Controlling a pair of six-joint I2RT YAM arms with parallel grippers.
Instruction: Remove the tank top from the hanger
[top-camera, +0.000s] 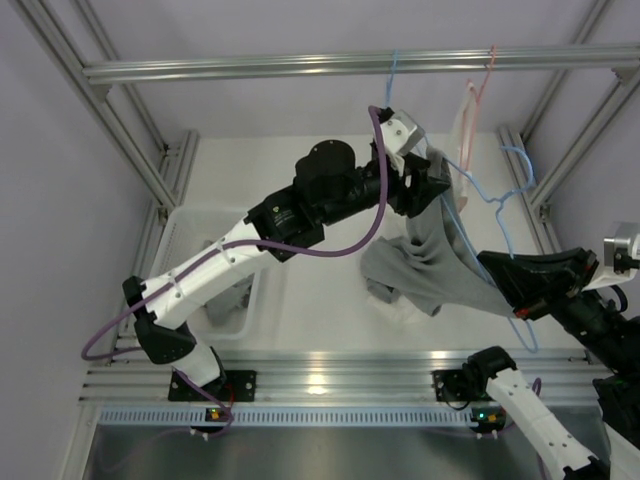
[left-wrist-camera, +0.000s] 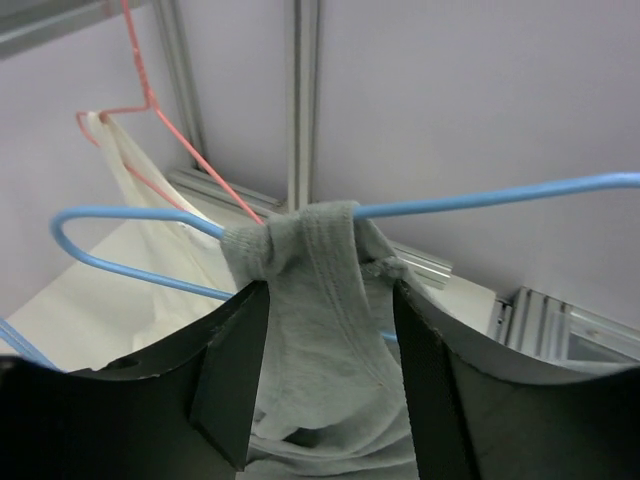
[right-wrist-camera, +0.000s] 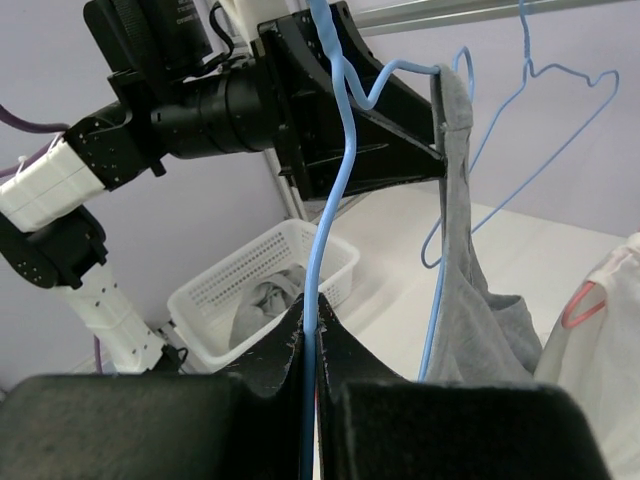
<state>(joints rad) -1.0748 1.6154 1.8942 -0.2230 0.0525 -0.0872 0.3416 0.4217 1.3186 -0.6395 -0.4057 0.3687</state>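
Observation:
The grey tank top (top-camera: 430, 255) hangs from a blue hanger (top-camera: 470, 190), its hem bunched on the table. In the left wrist view one grey strap (left-wrist-camera: 320, 300) is looped over the blue hanger wire (left-wrist-camera: 480, 200). My left gripper (left-wrist-camera: 325, 290) is open and straddles that strap just below the wire, with fabric filling most of the gap; from above the left gripper (top-camera: 425, 185) sits at the garment's top. My right gripper (right-wrist-camera: 318, 310) is shut on the hanger's wire (right-wrist-camera: 335, 150); from above the right gripper (top-camera: 515, 290) is lower right of the tank top (right-wrist-camera: 470, 300).
A pink hanger (top-camera: 478, 90) with a white garment (left-wrist-camera: 140, 260) hangs from the overhead rail (top-camera: 300, 68) just right of the work. Another blue hanger (right-wrist-camera: 560, 130) hangs on that rail. A white basket (top-camera: 200, 225) holding grey cloth stands at the left. Frame posts line both sides.

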